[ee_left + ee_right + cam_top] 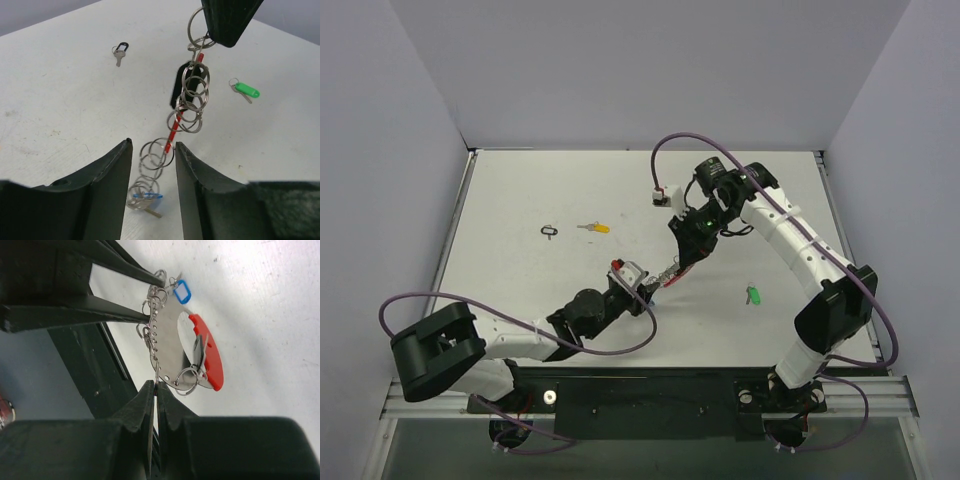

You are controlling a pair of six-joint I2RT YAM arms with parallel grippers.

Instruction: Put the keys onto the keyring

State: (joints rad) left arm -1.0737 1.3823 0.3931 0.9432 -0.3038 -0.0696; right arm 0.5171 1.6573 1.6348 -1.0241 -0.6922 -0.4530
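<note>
From above, a yellow key (592, 227) lies at ten o'clock of the keyring (167, 347) and a green key (753, 295) at three. The right gripper (156, 390) pinches its silver rings, the left gripper (152, 145) is spread around them, and a blue key (148, 196) sits at its end.

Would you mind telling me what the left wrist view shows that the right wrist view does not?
Only the left wrist view: a black-headed key and a green key lying loose on the table. Only the right wrist view: the keyring seen flat-on, with its broad red piece. Both: the keyring's rings, the blue key on them, the right pincer shut on the keyring and the left pincer straddling the rings.
</note>
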